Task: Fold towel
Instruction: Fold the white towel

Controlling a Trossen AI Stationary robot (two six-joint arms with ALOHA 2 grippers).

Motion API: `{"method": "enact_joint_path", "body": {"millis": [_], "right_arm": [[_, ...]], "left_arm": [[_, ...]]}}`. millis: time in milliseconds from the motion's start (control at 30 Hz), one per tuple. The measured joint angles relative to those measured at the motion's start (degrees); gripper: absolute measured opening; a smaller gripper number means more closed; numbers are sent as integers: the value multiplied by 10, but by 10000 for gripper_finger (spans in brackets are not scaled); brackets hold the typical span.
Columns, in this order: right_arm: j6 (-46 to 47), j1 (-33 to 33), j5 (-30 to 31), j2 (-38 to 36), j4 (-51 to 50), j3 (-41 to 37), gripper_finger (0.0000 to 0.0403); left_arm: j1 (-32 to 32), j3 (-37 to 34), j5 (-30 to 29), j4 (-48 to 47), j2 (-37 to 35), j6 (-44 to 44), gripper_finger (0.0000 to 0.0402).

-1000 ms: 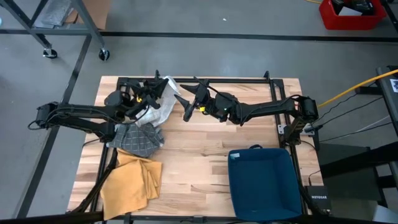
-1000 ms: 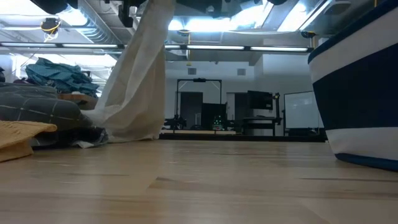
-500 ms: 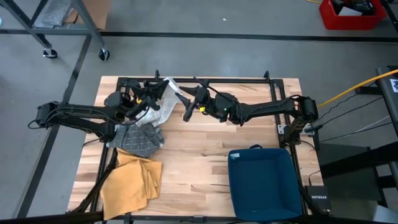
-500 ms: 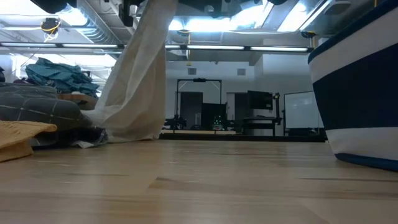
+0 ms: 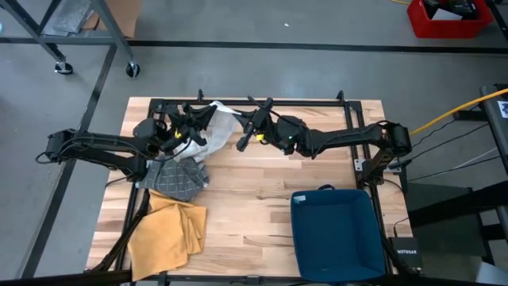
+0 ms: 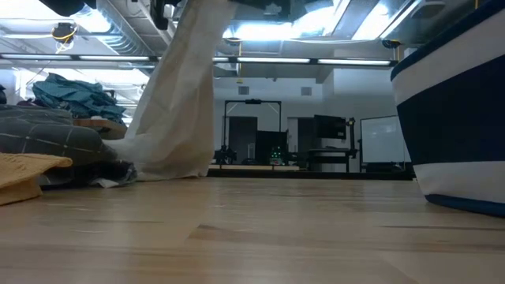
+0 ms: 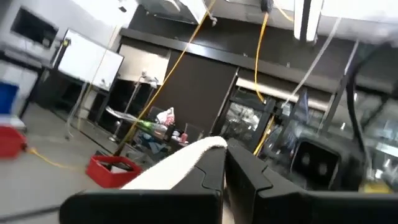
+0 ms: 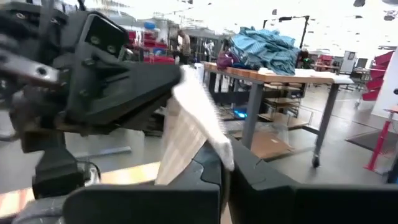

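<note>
On my wooden worktop (image 5: 262, 191) a dark blue bin (image 5: 333, 232) sits at the near right corner. A mustard-yellow cloth (image 5: 167, 230) lies crumpled at the near left, and a grey checked cloth (image 5: 176, 178) rests just beyond it, overlapping its far edge. Off the worktop, a red crate (image 5: 446, 17) stands on the grey floor at the far right.

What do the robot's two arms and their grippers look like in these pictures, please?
Both arms are dark, slender and jointed. The left arm carries black cables along its links and small yellow marks near the left gripper. The right arm has a small yellow-green spot near the right gripper. The fingers are flat, angular and matte black.
</note>
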Motion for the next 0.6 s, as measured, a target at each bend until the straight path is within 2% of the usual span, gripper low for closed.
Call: {"method": "enact_joint_path", "body": {"millis": [200, 400, 600], "right_arm": [[-9, 0, 8, -32, -24, 0, 4], [-40, 0, 68, -50, -36, 0, 4], [-66, 0, 77, -57, -29, 0, 3]], "left_arm": [[0, 0, 16, -13, -1, 117, 39], [-4, 0, 38, -88, -1, 122, 100], [-9, 0, 40, -201, -1, 122, 130]]}}
